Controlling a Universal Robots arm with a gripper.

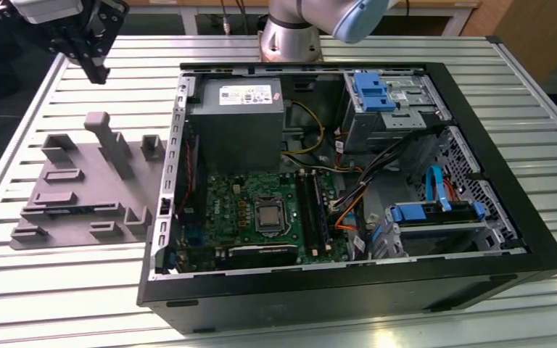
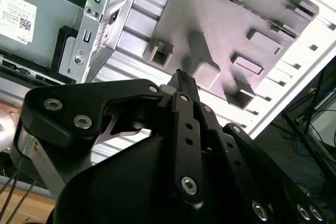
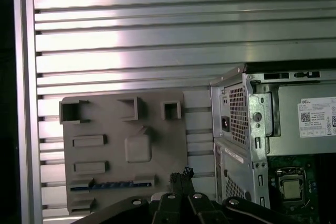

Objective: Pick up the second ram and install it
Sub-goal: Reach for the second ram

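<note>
- Aluminium slats make up the table (image 1: 27, 290), which carries a black computer case (image 1: 356, 297) lying open side up. Just beside the case, toward the exterior view's left, sits a grey moulded fixture (image 1: 90, 181).
- Behind the table are wooden furniture (image 1: 510, 22) and dark floor. The arm's base (image 1: 293, 36) stands at the table's far edge.
- Inside the case lie a green motherboard (image 1: 249, 203), a grey power supply (image 1: 235, 123) and blue drive brackets (image 1: 370, 90).
- The gripper (image 1: 96, 72) hangs high over the table's far corner on the exterior view's left, well apart from the fixture and touching nothing. Its fingers are pressed together with nothing between them.
- That view's upper edge cuts off the gripper's body and most of the arm.
- In both wrist views the gripper's black links (image 2: 131, 156) cover much of the foreground. In the first wrist view they hide the fixture's near edge (image 3: 157, 203).
- The long black motherboard slots (image 1: 310, 210) are too dark to show what they hold.
- The second ram (image 3: 113, 184) appears in the first wrist view as a thin dark strip with bluish flecks. It stands on edge in the fixture's long slot, near the closed fingertips (image 3: 182, 174) as that camera sees them.
- Seen edge-on, its chips and label cannot be made out.
</note>
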